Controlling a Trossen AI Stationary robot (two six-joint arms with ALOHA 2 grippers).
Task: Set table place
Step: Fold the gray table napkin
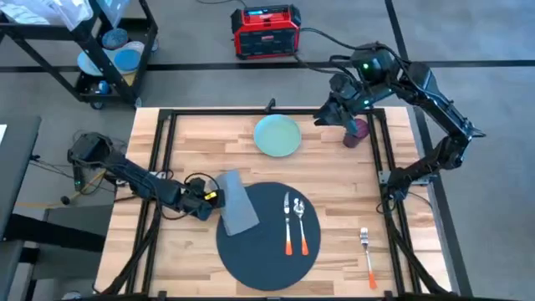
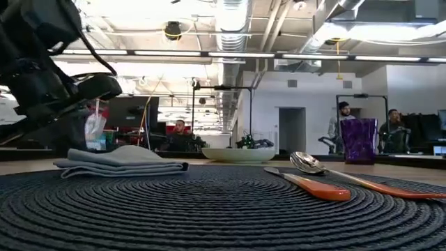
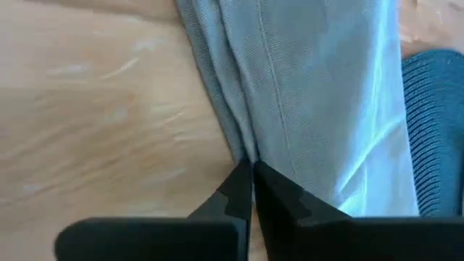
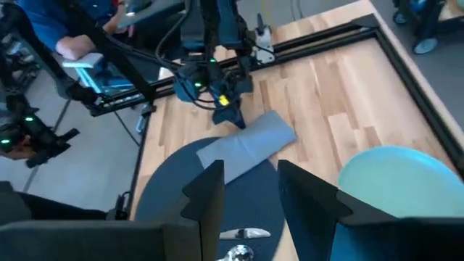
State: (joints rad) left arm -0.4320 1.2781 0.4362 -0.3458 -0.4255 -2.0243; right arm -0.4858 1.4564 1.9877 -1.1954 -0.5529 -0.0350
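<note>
- Light-wood desk [image 1: 192, 142] from above: the round dark placemat [image 1: 267, 251] lies at its near middle, a grey napkin [image 1: 236, 203] overlapping its left rim; the left pincer [image 1: 211, 197] sits at the napkin's left edge. Knife [image 1: 287, 222] and spoon [image 1: 301, 222] rest on the mat, a fork [image 1: 367, 255] on bare wood to its right, a green plate [image 1: 277, 135] beyond it.
- Low view: the folded napkin, knife and spoon lie on the woven mat; a purple cup [image 2: 359, 140] stands behind.
- Left wrist: fingers [image 3: 279, 199] clenched together at the napkin's edge; whether they pinch cloth I cannot tell.
- Right wrist: the right pincer [image 4: 250, 192] hangs released, jaws apart, above the desk near the plate.
</note>
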